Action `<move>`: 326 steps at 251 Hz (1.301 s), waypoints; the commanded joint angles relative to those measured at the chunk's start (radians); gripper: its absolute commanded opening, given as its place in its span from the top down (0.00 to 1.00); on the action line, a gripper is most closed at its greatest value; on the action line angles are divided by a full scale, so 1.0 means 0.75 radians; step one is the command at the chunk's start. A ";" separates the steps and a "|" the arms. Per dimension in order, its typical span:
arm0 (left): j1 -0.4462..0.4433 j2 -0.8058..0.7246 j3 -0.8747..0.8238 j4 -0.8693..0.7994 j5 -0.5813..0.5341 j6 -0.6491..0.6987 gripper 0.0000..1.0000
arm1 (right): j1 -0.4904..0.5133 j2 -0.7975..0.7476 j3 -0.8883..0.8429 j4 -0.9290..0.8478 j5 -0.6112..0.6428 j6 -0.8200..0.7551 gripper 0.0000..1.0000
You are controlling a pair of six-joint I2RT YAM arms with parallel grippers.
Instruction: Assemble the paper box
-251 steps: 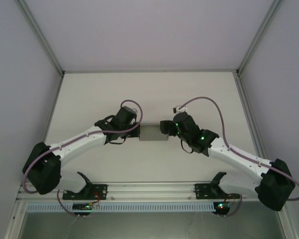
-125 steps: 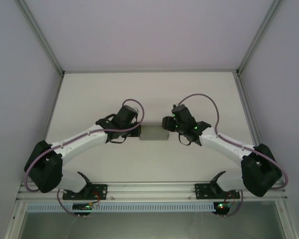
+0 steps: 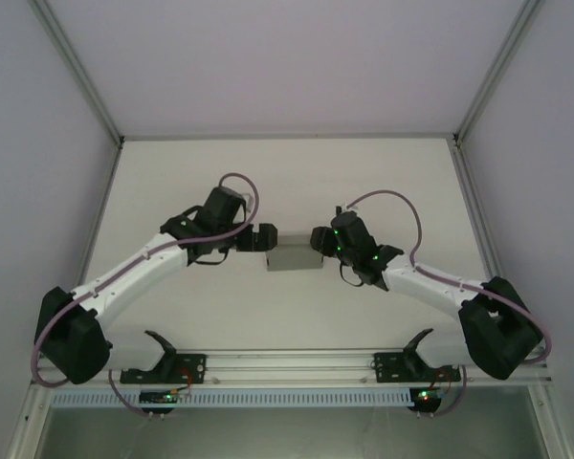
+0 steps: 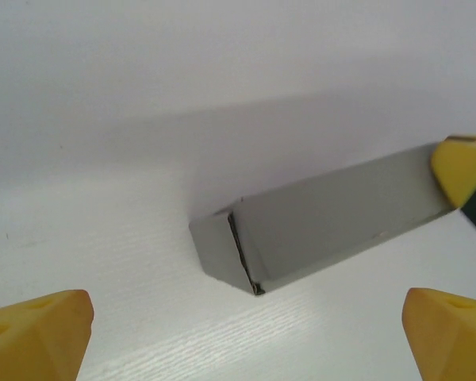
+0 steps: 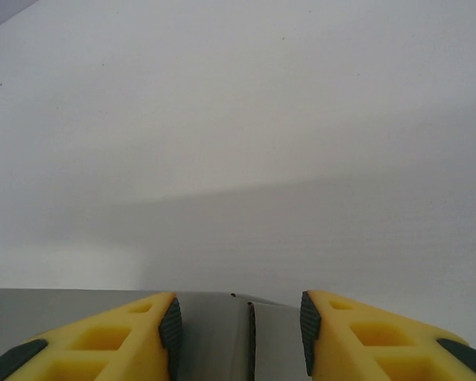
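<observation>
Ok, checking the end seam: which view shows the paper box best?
Left wrist: the paper box shows its end, seam and long side. Top external, a small grey rectangle; right wrist, a strip of its top.

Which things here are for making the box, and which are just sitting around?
For the job:
- small grey cardboard box
- left tool, yellow-fingered
- right tool, yellow-fingered

Just there:
- flat white table
- silver metal rail along the near edge
</observation>
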 commanded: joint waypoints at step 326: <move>0.125 0.228 -0.369 0.395 0.342 -0.187 0.76 | -0.086 0.053 -0.468 0.412 -0.495 -0.424 1.00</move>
